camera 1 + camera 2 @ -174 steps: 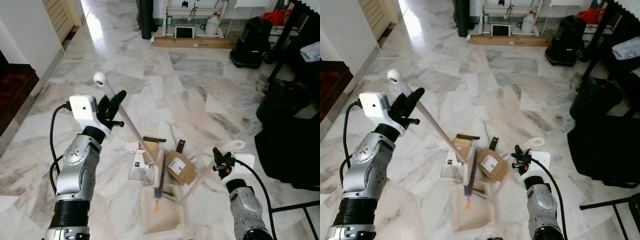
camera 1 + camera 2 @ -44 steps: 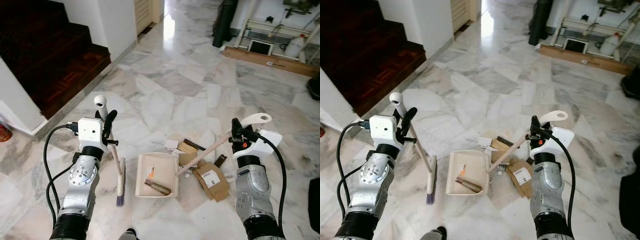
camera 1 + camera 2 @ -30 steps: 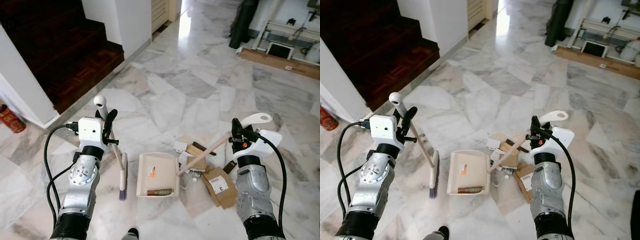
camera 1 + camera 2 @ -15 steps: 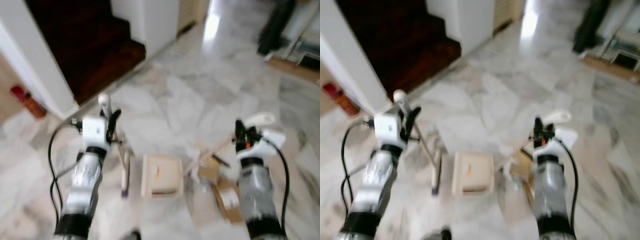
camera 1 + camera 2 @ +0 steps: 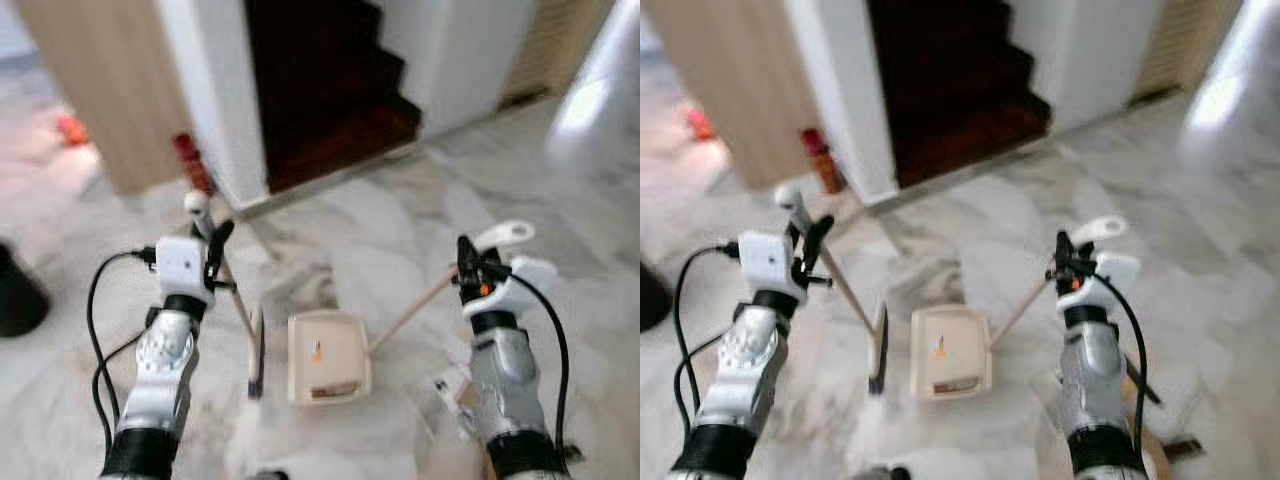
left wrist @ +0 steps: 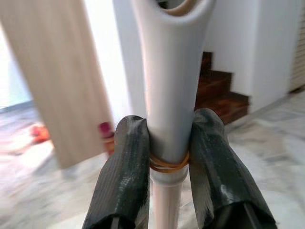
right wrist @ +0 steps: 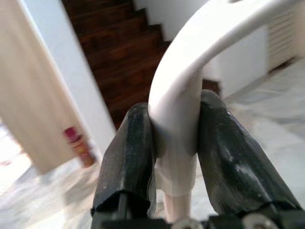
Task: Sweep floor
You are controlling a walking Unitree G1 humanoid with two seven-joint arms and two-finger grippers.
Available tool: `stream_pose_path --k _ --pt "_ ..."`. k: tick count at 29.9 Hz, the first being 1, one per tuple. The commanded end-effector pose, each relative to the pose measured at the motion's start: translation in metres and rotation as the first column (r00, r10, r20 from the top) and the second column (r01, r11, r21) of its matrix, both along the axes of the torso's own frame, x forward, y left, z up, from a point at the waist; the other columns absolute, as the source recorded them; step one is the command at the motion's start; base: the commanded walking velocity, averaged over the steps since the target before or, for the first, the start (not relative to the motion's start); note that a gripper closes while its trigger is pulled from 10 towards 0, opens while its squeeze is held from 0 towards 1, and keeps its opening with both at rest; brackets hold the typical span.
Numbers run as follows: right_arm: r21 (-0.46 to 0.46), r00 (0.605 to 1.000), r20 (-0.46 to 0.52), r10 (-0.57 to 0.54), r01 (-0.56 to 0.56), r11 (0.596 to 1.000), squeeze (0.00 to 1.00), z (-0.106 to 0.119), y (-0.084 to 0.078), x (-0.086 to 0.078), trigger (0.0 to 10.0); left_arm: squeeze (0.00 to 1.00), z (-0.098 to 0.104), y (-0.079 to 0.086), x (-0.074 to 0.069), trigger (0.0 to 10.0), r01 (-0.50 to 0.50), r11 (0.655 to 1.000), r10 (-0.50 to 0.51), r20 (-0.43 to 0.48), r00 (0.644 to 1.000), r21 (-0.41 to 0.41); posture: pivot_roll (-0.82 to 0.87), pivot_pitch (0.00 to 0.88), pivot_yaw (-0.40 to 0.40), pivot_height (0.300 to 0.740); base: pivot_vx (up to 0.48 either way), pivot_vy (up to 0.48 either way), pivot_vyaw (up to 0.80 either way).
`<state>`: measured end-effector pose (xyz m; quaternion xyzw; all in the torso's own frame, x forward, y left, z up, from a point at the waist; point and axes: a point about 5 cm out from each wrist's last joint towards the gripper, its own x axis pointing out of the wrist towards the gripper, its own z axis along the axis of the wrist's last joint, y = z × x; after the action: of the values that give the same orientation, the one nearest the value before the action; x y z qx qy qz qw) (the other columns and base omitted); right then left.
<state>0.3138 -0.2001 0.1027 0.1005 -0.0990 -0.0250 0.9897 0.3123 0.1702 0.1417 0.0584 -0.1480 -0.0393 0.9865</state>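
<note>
My left gripper (image 5: 213, 243) is shut on the pale handle of a broom (image 5: 241, 309), whose dark bristle head (image 5: 257, 356) rests on the marble floor. In the left wrist view both black fingers (image 6: 125, 176) clamp the white broom handle (image 6: 169, 95). My right gripper (image 5: 464, 262) is shut on the white grip of a cream dustpan (image 5: 326, 356), which is held up off the floor between my arms. A small orange scrap and a dark piece lie in the pan. In the right wrist view the fingers (image 7: 129, 157) pinch the dustpan grip (image 7: 182, 114).
A dark wooden staircase (image 5: 330, 80) rises straight ahead between white walls. A red can (image 5: 188, 158) stands by a pale wood panel (image 5: 95, 85) at the left. Blurred litter (image 5: 448, 395) lies on the floor by my right arm. A dark object (image 5: 15, 290) sits at far left.
The camera has swung left: the staircase, red can and wood panel have come into the middle of view and the cardboard scraps have slid off to the right. Both grips are unchanged.
</note>
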Motion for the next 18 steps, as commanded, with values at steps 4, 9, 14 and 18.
stream_pose_path --k 4,9,14,18 --pt "0.018 0.999 0.054 -0.005 0.004 1.0 0.0 0.0105 -0.0013 0.0012 10.0 0.0 0.0102 -0.002 0.0012 10.0 0.006 1.0 -0.007 0.05 0.999 0.018 0.03 0.08 -0.012 0.74 0.0 0.0 0.8" --pt "0.022 0.999 0.049 -0.004 0.002 1.0 0.0 0.0098 -0.0009 0.0017 10.0 0.0 0.0099 -0.0022 0.0013 10.0 0.008 1.0 -0.009 0.05 0.999 0.019 0.03 0.079 -0.012 0.74 0.0 0.0 0.75" --pt "0.029 0.999 0.038 -0.003 0.001 1.0 0.0 0.008 -0.0011 0.002 10.0 0.0 0.0099 -0.0025 0.0014 10.0 0.009 1.0 -0.01 0.05 0.999 0.02 0.03 0.077 -0.011 0.74 0.0 0.0 0.21" --pt "0.032 0.999 0.036 -0.001 0.0 1.0 0.0 0.0074 -0.0008 0.0019 10.0 0.0 0.0097 -0.0027 0.0013 10.0 0.01 1.0 -0.012 0.05 0.999 0.021 0.03 0.076 -0.011 0.74 0.0 0.0 0.0"
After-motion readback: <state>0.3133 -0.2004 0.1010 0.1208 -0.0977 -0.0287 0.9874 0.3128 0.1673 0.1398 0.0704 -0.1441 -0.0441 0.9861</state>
